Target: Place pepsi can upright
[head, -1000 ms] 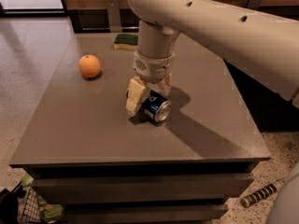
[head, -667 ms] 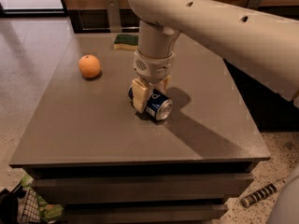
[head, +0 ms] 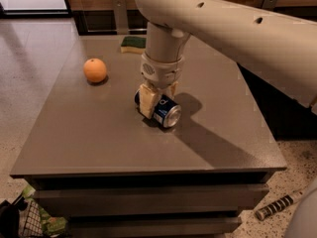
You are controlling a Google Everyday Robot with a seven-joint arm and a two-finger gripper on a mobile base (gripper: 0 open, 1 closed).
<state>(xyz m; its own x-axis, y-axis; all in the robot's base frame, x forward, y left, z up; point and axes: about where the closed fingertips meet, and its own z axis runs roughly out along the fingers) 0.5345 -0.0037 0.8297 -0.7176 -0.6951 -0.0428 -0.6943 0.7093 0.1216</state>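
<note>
- One pepsi can (head: 165, 112), near the middle of the one grey table (head: 99, 133). It lies on its side, and its silver end faces 4 o'clock, toward the near right corner.
- One gripper (head: 158, 102), hanging straight down from the one pale arm (head: 223, 29) right over the can. Its two fingers (head: 147, 101) are narrowed onto the can. The pale near finger presses the can's 9 o'clock side, and the other shows just past it at 1 o'clock. It grips the can and nothing else, and the can rests on the tabletop.
- One orange (head: 94, 70), resting on the table at 10 o'clock from the can and well apart from it.
- One sponge (head: 132, 43), yellow with a green top, at 11 o'clock from the can near the table's far edge.
- One striped stick-like object (head: 277, 205) on the speckled floor, at 6 o'clock from the table's near right corner. What it is cannot be told.
- Containers: one dark wire basket (head: 25, 223) on the floor at 7 o'clock, under the table's near left corner. Green material (head: 52, 225) shows at its right side, but whether that lies inside or beside the basket cannot be told.
</note>
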